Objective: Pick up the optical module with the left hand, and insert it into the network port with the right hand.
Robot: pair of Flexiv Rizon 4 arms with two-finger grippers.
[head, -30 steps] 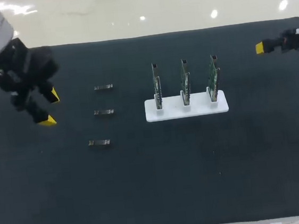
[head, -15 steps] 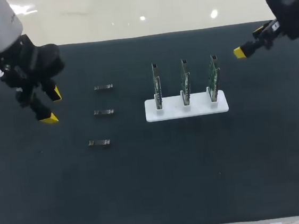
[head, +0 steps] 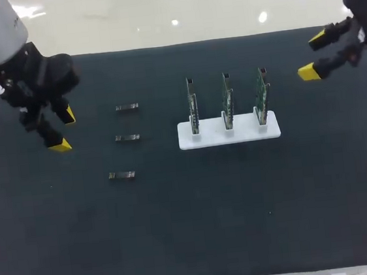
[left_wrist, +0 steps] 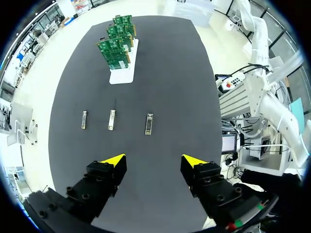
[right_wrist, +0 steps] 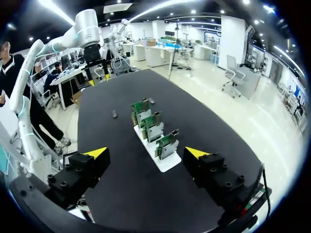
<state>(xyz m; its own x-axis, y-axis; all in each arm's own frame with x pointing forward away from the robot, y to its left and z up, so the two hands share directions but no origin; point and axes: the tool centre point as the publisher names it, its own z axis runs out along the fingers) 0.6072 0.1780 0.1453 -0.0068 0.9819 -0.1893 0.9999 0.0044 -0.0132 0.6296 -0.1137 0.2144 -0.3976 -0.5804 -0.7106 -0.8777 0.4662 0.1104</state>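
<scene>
Our left gripper (left_wrist: 154, 160), jaws wide & empty, is nearer: closest optical module (left_wrist: 148, 124) lies ahead, long axis running away from it; right gripper (head: 313, 55), also wide, sits well off.

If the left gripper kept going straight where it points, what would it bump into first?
Either the black table or the optical module lying ahead of the open left gripper, at one end of the row of three. Depth is unclear, so I can't tell whether it would meet the module or the table first.
</scene>
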